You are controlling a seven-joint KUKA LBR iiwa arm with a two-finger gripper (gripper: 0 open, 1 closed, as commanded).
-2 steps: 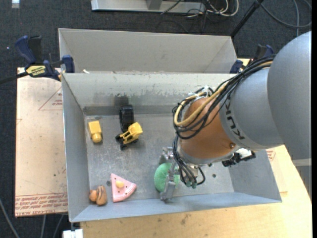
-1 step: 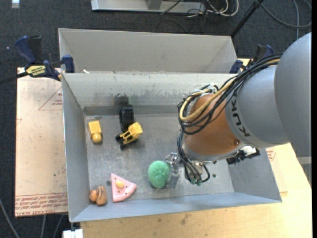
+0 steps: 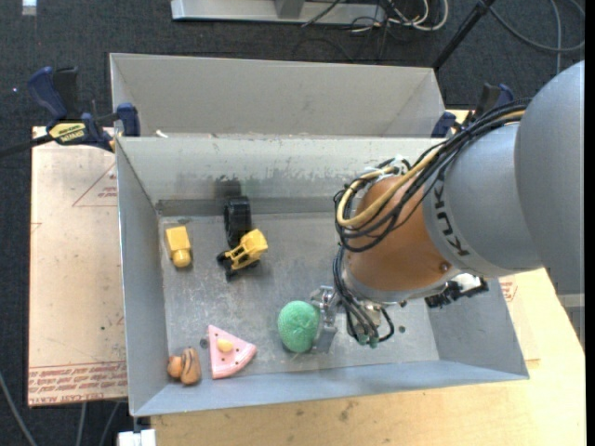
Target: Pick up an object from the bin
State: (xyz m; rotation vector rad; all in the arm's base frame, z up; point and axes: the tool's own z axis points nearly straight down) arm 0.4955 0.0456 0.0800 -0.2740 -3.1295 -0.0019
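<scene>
My gripper (image 3: 325, 321) is low in the bin's front right part, under the orange wrist cover. A metal finger shows right beside a green ball-shaped thing (image 3: 297, 326), touching or nearly touching its right side. Whether the ball sits between the fingers I cannot tell. A pink wedge with a yellow dot (image 3: 227, 351) lies to the left of the ball, near the front wall.
A yellow and black toy digger (image 3: 241, 246) lies in the bin's middle. A yellow block-shaped toy (image 3: 178, 246) is at the left. A small brown thing (image 3: 184, 367) rests in the front left corner. The arm and its cables cover the bin's right half.
</scene>
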